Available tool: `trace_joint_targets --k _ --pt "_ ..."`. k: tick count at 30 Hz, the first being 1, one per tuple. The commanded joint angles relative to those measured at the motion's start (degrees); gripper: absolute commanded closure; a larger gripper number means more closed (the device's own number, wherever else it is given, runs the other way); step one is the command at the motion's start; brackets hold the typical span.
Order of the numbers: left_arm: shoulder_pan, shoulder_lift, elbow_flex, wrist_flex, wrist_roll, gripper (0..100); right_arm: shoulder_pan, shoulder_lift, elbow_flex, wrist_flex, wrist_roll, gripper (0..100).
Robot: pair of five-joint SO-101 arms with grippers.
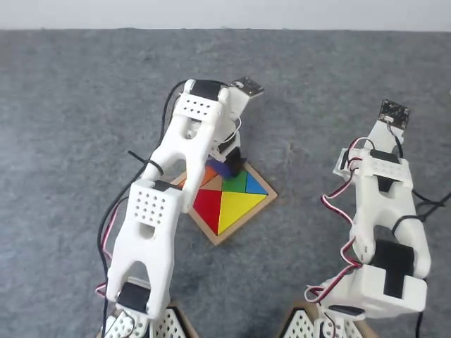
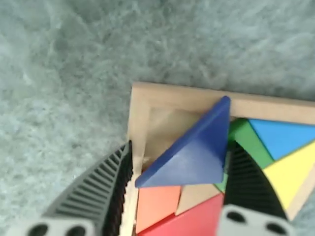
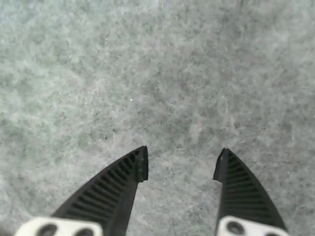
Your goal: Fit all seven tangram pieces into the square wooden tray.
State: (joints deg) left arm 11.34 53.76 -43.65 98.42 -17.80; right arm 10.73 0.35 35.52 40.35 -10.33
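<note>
**Dark blue triangle pinched above the tray's far corner**

A grey, felt-like desk (image 1: 63, 141) spreads across the scene and ends at a pale wall (image 1: 225, 13) on its far side. Two white arms stand at the near edge of the desk.

The right arm (image 1: 384, 211) stands upright on the right, well apart from the tray. The right gripper (image 3: 182, 164) hangs over bare desk with its fingers spread wide and nothing between them.

The left arm (image 1: 165, 204) leans out over the square wooden tray (image 1: 220, 239). The tray lies near the middle of the desk, turned like a diamond.

In the nearer half of the tray, a red triangle (image 1: 206, 204) and a yellow triangle (image 1: 237, 206) lie flat and share an edge. Beyond them an orange piece (image 1: 208, 176), a green piece (image 1: 236, 183) and a light blue triangle (image 1: 256, 186) sit inside the frame.

At the tray's far corner the left gripper (image 2: 179, 147) pinches a dark blue triangle (image 2: 197, 157), one ribbed finger on each side. The triangle is tilted rather than flat. One tip rises over the wooden rim beside the green piece, and its lower edge hangs above the orange piece. Bare wooden floor shows in that corner beneath it.

Between the orange piece and the red triangle there is a small tan patch. I cannot tell whether it is a piece or bare floor.
</note>
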Motion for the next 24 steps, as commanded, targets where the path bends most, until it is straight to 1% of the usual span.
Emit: trace_joint_targets --k 1,7,10,12,15,18,20,24 --pt "-0.44 -5.63 5.41 2.29 -0.53 76 -0.66 -3.21 -0.44 -0.84 0.88 76.0" --pt "0.35 -15.82 16.57 1.93 -0.7 76 -0.66 -3.21 -0.44 -1.01 0.88 76.0" --pt "1.67 -16.53 18.15 1.85 -0.97 76 -0.66 -3.21 -0.44 -1.01 0.88 76.0" --pt "2.29 -16.35 18.33 0.79 1.05 76 -0.66 -3.21 -0.44 -0.92 0.88 76.0" --pt "3.52 -15.03 16.84 0.26 9.05 76 -0.92 -3.21 -0.44 -1.01 0.88 76.0" --pt "4.31 -13.36 13.49 0.35 21.01 76 -1.27 -3.21 -0.44 -0.92 0.88 76.0" --pt "4.75 -12.75 11.21 0.7 26.99 76 -1.27 -3.12 -0.44 -1.01 0.88 76.0" --pt "5.63 -12.66 8.48 2.11 32.18 76 -1.27 -3.12 -0.44 -1.01 0.88 76.0"
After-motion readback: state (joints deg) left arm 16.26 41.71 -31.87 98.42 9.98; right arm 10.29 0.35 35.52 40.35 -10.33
